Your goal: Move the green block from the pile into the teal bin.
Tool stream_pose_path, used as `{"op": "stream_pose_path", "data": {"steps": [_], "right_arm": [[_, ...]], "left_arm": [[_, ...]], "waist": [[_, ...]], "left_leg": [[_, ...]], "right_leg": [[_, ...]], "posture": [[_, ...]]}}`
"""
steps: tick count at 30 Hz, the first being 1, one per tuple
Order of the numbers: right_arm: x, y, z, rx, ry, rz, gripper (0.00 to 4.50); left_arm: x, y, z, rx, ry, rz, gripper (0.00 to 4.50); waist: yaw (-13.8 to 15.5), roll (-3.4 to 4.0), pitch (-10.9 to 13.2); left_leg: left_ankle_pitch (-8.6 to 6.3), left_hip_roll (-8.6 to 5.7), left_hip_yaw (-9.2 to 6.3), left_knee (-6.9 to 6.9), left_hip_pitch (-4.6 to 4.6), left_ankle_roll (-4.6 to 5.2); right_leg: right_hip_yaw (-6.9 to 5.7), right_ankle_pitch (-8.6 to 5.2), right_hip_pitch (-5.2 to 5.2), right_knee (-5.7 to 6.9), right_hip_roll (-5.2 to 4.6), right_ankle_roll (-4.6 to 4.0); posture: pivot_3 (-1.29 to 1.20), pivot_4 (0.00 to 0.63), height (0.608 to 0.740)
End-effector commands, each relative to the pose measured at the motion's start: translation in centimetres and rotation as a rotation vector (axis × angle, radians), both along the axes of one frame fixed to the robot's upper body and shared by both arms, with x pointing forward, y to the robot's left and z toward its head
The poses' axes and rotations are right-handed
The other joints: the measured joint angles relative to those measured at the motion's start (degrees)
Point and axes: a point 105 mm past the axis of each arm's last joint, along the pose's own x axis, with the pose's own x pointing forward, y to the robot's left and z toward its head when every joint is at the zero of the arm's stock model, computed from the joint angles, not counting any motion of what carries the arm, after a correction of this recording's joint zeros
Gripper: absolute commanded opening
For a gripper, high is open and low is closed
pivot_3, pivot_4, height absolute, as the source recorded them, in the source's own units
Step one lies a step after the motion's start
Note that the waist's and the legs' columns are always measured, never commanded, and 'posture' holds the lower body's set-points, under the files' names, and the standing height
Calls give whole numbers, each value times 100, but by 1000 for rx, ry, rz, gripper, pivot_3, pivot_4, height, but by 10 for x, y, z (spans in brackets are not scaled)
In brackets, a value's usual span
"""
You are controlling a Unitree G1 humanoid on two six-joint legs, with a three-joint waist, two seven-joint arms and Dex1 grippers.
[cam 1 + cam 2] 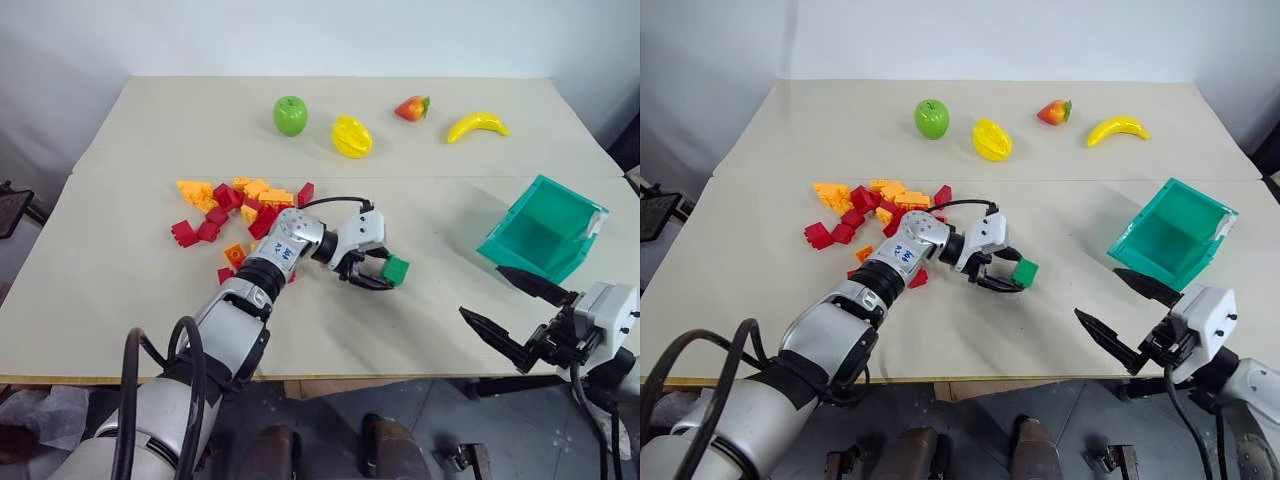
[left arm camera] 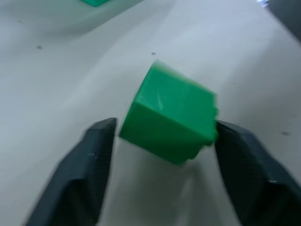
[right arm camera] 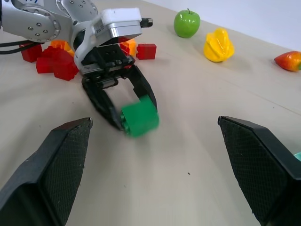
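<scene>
Left wrist view puts the green block right between your left hand's fingers, and there's daylight on one side: a clear gap at one finger, the other finger at or very near the block's edge. So the hand stands wide around the block, and you can't call it a firm hold from here; it looks tilted, possibly slipping free.

From the head camera, the block sits at the left hand's tips, out past the pile, near mid-surface. The bin lies at about three o'clock from it, standing upright with its mouth facing up. Your right hand hangs spread wide and empty at four o'clock from the block, just below the bin.

My read: if you mean to carry, close squarely on the flat sides before lifting, then travel toward three o'clock and release inside the bin's mouth.

Hard to tell: whether the block rests on the surface or hangs just above it, and the wrist picture is smeared at the block's edges.
</scene>
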Motion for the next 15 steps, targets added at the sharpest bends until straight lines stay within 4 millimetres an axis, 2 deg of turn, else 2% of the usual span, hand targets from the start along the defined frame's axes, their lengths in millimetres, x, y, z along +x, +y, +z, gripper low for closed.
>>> {"op": "stream_pose_path", "data": {"steps": [1,4,7,10,11,15], "right_arm": [[-3,-1,6,7,-22,-4,4500],[-4,-6,8,10,-25,0,4500],[-3,-22,7,-1,-16,-35,4500],[-7,-33,-1,-20,46,-41,4500],[-6,-39,1,-30,25,-64,4500],[-4,-49,-5,-26,89,-43,4500]], "left_arm": [[3,9,26,-97,-59,-21,4459],[8,28,35,-168,-77,9,4459],[11,61,49,-253,-192,31,4459],[12,109,64,-331,-292,112,4459],[12,126,64,-330,-280,162,4459],[2,184,74,-419,-322,344,4459]], "waist": [[-1,0,0],[-1,1,0],[-6,2,-1],[-12,3,-1],[-20,2,-1],[-31,5,-3]], "left_leg": [[0,0,-1,0,0,0],[0,0,-2,1,0,0],[-1,1,-3,5,0,0],[-1,4,-5,6,0,0],[-1,6,-5,6,0,0],[-2,9,-5,8,4,-2]], "right_leg": [[0,0,0,0,0,0],[0,0,0,0,-1,0],[1,0,1,1,-1,0],[-1,0,0,3,-1,-1],[-2,0,0,3,0,-1],[2,1,2,5,0,-2]], "posture": [[0,150,740],[0,150,740],[0,150,740],[0,150,740],[0,150,740],[0,150,740]]}}
